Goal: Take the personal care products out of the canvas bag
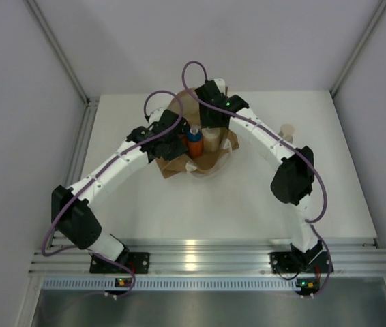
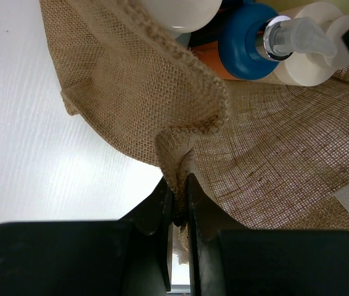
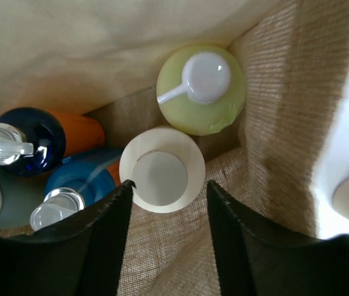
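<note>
Inside the bag [image 3: 285,92] the cream bottle [image 3: 162,169] stands upright, straight below the right gripper [image 3: 169,185], which is half open and holds nothing. The left gripper [image 2: 180,197] pinches the bag's rim tight.

Rough woven canvas bag [image 2: 131,80], smooth plastic bottles [image 3: 200,98]

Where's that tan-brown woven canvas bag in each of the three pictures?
Top external: the tan-brown woven canvas bag sits mid-picture.
Left wrist: it fills the upper right; the left gripper pinches its edge.
Right wrist: seen from inside, its walls all round.
Shared landmark: a blue-capped orange bottle inside.
</note>
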Motion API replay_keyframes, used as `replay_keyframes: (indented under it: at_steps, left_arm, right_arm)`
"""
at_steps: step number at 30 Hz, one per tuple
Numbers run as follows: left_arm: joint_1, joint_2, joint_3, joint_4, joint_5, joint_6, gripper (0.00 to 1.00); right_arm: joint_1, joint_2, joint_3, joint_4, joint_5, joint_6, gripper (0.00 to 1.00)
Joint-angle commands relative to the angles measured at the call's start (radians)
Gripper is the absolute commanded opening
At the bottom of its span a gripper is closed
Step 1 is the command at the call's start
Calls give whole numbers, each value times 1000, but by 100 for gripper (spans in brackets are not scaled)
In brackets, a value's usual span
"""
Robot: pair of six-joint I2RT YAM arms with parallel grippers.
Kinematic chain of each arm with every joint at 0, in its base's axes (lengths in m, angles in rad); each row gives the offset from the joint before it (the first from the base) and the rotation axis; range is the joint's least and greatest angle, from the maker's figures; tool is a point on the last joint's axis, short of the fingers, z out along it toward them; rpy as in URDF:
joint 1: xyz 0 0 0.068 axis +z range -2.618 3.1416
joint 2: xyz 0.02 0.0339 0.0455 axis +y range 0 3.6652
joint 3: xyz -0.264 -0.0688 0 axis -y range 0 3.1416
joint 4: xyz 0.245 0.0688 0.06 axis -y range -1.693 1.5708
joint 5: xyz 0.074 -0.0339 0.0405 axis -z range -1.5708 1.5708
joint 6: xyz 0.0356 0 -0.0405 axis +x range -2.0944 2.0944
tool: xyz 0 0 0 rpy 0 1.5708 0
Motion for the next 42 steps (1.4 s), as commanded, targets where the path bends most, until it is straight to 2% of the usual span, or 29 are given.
replay_keyframes:
  at_steps: [1,9,22,26,27,28,31,34,42]
  left_arm:
    - [-1,42,4,-26,62,10,0]
    - [3,44,8,-26,68,37,0]
    - [25,47,13,-26,96,68,0]
    - [28,47,15,-26,99,72,0]
    - [29,47,13,-26,102,72,0]
    - [31,47,13,-26,102,74,0]
    - [33,47,15,-26,102,77,0]
    - [33,53,15,-26,105,80,0]
    - [33,59,13,-26,105,77,0]
  right_arm:
    - [-13,33,46,-78,-3,-4,53]
    - [-42,72,107,-80,-54,-10,56]
    - [-43,132,94,-78,-75,-13,54]
    - [-43,138,95,-78,-55,-14,40]
    - [-43,136,101,-78,-55,-14,29]
    - [-43,130,104,-78,-55,-13,23]
    - [-43,110,126,-78,-46,-13,14]
    - [-43,78,161,-77,-41,-17,0]
    - [-42,-43,298,-75,-47,-77,0]
